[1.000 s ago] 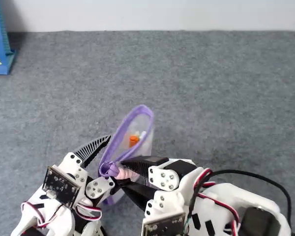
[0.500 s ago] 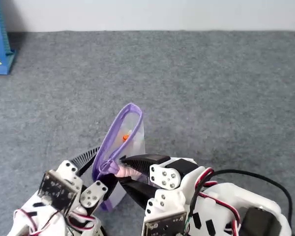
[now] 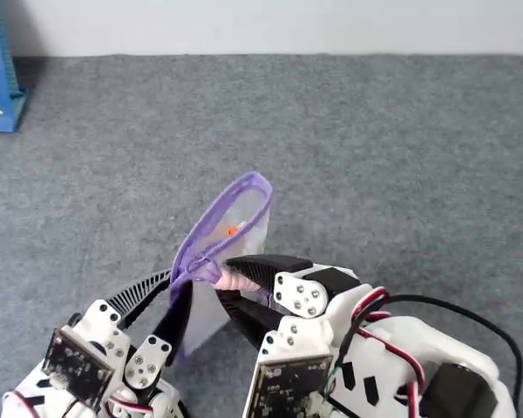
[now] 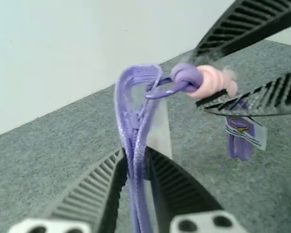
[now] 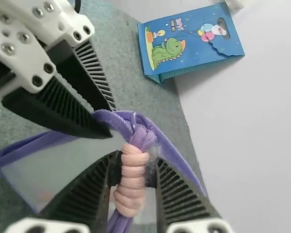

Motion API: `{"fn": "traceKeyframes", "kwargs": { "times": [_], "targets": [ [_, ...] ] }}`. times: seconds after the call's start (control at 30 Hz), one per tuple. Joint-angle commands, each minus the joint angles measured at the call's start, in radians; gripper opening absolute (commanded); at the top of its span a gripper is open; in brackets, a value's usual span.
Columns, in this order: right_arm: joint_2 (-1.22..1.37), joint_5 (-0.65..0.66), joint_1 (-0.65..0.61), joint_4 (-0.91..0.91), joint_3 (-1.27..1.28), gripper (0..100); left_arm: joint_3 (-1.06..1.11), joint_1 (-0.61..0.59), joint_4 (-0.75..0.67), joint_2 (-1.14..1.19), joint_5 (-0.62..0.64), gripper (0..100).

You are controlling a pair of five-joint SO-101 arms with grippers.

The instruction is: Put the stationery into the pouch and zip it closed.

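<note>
Grey mat (image 3: 375,157), pouch (image 3: 233,219) w/ pink pull (image 5: 131,179)

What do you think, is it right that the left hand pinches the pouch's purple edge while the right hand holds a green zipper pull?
Not quite: the zipper pull is pink, not green, as the right wrist view shows, where it is held in the right hand. The left hand does pinch the pouch's purple edge.
</note>
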Motion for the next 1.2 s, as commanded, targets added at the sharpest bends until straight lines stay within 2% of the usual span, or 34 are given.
{"fn": "traceKeyframes", "kwargs": {
  "times": [0.0, 0.17, 0.37, 0.43, 0.73, 1.0, 1.17],
  "targets": [
    [0.004, -0.035, 0.007, -0.025, -0.014, 0.8, -0.039, 0.003, -0.014, -0.014, -0.023, 1],
    [0.002, -0.057, 0.005, -0.022, -0.012, 0.8, -0.033, 0.003, -0.038, -0.014, -0.025, 3],
    [-0.005, -0.061, -0.045, -0.005, -0.012, 0.8, -0.012, -0.005, -0.040, -0.012, 0.002, 23],
    [-0.005, -0.061, -0.070, 0.008, -0.012, 0.8, 0.015, -0.005, -0.057, -0.012, 0.029, 26],
    [-0.007, -0.057, -0.068, 0.013, -0.015, 0.8, 0.056, 0.000, -0.087, -0.012, 0.031, 19],
    [0.004, -0.054, 0.051, -0.071, -0.012, 0.8, 0.001, 0.003, -0.071, -0.014, 0.031, 2],
    [0.007, -0.057, 0.127, -0.147, -0.009, 0.8, -0.022, 0.003, -0.063, -0.014, 0.032, 1]
  ]
}}
